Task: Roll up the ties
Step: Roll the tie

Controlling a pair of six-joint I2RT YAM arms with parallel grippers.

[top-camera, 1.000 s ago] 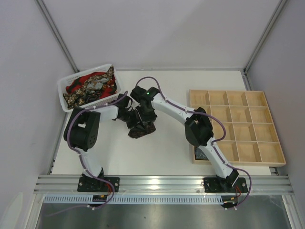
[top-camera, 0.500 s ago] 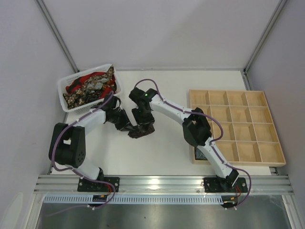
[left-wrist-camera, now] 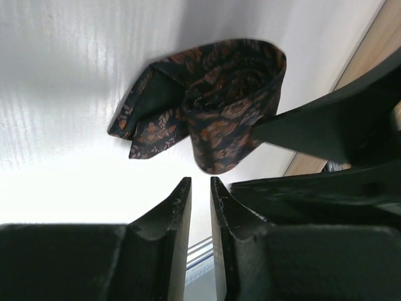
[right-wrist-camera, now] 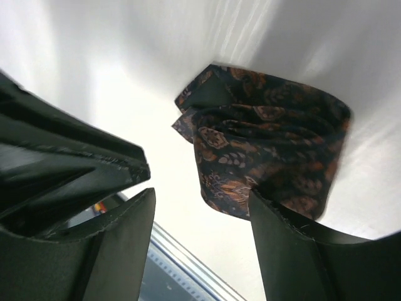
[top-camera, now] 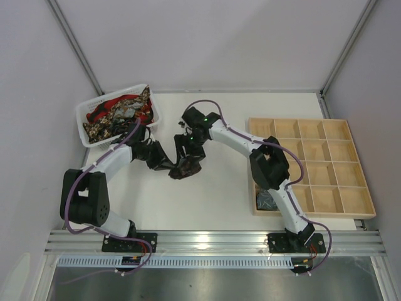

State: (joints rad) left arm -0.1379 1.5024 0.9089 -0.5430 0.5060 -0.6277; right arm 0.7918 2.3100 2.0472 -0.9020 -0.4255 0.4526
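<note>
Tie (left-wrist-camera: 219,106) is lying coiled on the bench (top-camera: 219,194), right tool (right-wrist-camera: 200,194) gaping wide against it, left tool (left-wrist-camera: 199,183) sitting nearly closed beside it.

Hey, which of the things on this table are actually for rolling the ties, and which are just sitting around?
For the job: rolled brown tie; tangled ties; dark coil in the wooden tray, likely a tie.
Just lying about: white basket; the wooden tray.

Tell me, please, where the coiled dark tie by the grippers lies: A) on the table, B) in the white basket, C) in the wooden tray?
A: the coiled tie rests on the white table, between the left gripper and the right gripper.
</note>
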